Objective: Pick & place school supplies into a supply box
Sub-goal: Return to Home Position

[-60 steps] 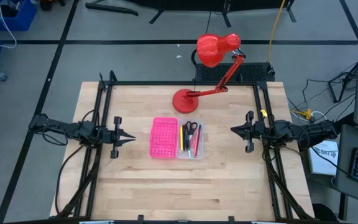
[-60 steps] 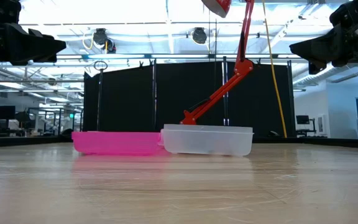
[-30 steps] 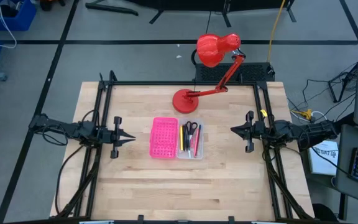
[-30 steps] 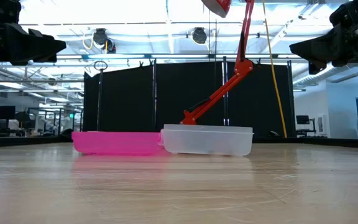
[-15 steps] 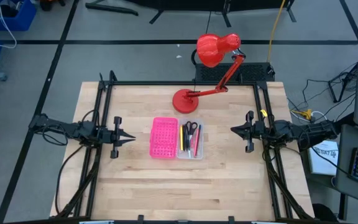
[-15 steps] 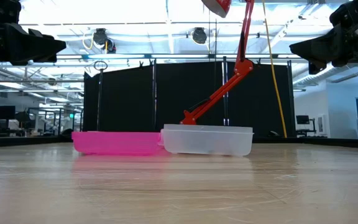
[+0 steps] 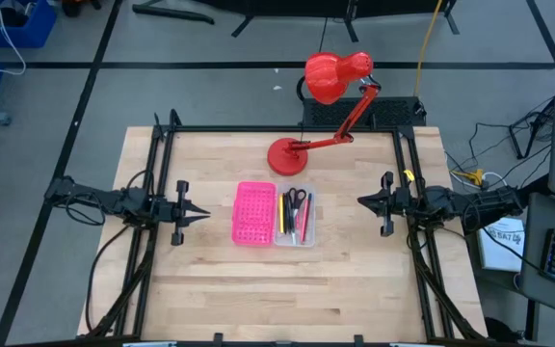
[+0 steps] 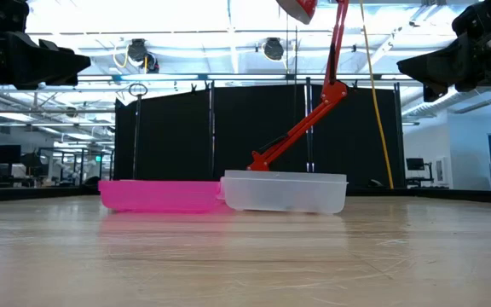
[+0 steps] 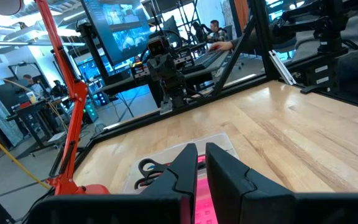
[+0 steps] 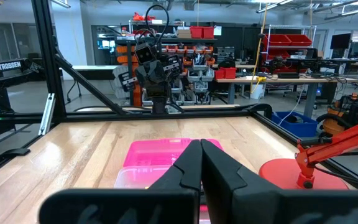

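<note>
Pink lid half and clear tray half of the supply box (image 7: 254,213) lie open and flat near the middle of the wooden worktop (image 7: 355,289). The two halves are joined, with the lid on the left arm's side and the tray on the right arm's side.

Pens and pencils (image 7: 286,214) lie lengthwise and side by side in the clear tray; black, yellow and reddish ones can be made out. Scissors (image 7: 298,200) with black handles are in the same tray, at the end nearer the lamp.

Red desk lamp (image 7: 285,155) has its round base on the worktop just behind the box. Its arm slants up and its head hangs out past the back edge.

Left tool (image 7: 203,216) is over the left side of the worktop, well apart from the box, pointing at the pink lid. Its fingers are pressed nearly together, with only a thin slit in the left wrist view, and hold nothing.

Right tool (image 7: 360,200) is opposite it on the right side, well apart from the tray and pointing at it. Its fingers are closed tip to tip and empty.

Low view: both arms sit high at the top corners, well above the box, and the lamp arm rises behind the clear tray.
</note>
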